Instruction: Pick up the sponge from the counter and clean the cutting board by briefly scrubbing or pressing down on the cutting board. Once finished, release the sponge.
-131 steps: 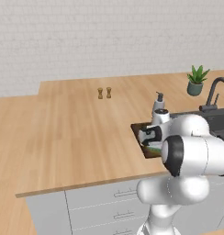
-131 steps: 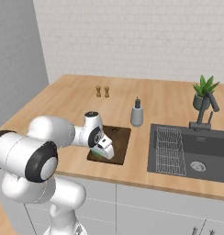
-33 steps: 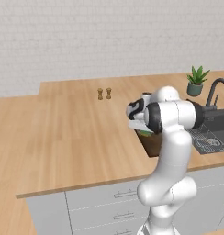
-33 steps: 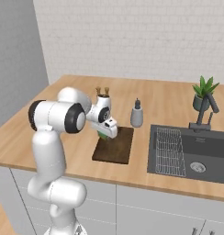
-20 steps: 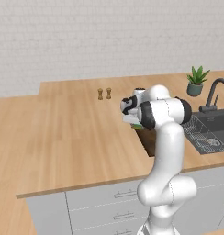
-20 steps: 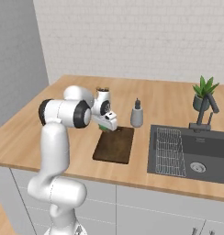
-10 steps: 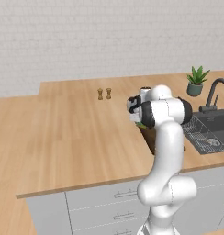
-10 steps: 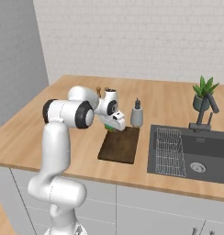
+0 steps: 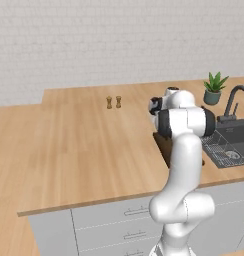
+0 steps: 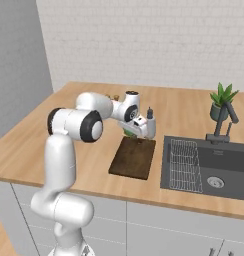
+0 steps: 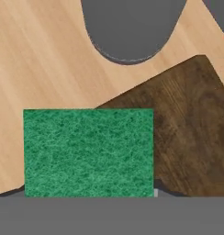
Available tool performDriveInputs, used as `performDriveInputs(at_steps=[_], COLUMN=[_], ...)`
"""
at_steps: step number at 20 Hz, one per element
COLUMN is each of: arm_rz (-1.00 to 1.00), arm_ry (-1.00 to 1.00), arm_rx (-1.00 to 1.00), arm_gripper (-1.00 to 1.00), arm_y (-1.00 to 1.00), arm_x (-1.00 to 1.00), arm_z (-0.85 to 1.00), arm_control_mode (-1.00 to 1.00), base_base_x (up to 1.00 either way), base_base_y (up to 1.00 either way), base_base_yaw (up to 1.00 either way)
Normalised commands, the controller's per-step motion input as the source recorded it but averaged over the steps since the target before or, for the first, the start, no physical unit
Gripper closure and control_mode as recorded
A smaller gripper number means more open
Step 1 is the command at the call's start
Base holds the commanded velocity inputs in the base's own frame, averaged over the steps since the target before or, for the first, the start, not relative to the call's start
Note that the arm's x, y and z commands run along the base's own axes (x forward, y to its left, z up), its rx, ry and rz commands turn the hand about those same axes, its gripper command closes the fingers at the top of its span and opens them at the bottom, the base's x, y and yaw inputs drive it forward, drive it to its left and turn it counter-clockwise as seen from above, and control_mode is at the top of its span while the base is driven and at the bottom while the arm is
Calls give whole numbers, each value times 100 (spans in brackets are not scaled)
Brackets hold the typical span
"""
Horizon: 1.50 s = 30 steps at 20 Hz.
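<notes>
The robot's arm (image 10: 69, 150) is glossy white, built of rounded tubular links with bulbous shoulders, banded by dark grey joint rings, and ends in a white wrist with dark fittings.

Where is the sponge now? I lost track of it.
The sponge is held in the hand, above the far end of the cutting board, just left of the soap bottle in the right base view.
</notes>
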Motion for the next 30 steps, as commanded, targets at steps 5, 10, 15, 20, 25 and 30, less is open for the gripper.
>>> performDriveInputs(at_steps=[5, 10, 15, 20, 25, 30], arm_rz=[0, 0, 0, 0, 0, 0], arm_ry=[-11, -5, 0, -2, 0, 3], arm_rx=[0, 0, 0, -7, -9, -14], arm_gripper=[100, 100, 100, 100, 100, 100], arm_y=[-99, -82, -23, 79, 68, 24], arm_x=[0, 0, 0, -36, -35, -33], arm_z=[-31, -57, -76, -34, -45, -70], arm_control_mode=[-100, -100, -100, -100, -100, -100], base_base_x=[0, 0, 0, 0, 0, 0], base_base_y=[0, 0, 0, 0, 0, 0], base_base_yaw=[0, 0, 0, 0, 0, 0])
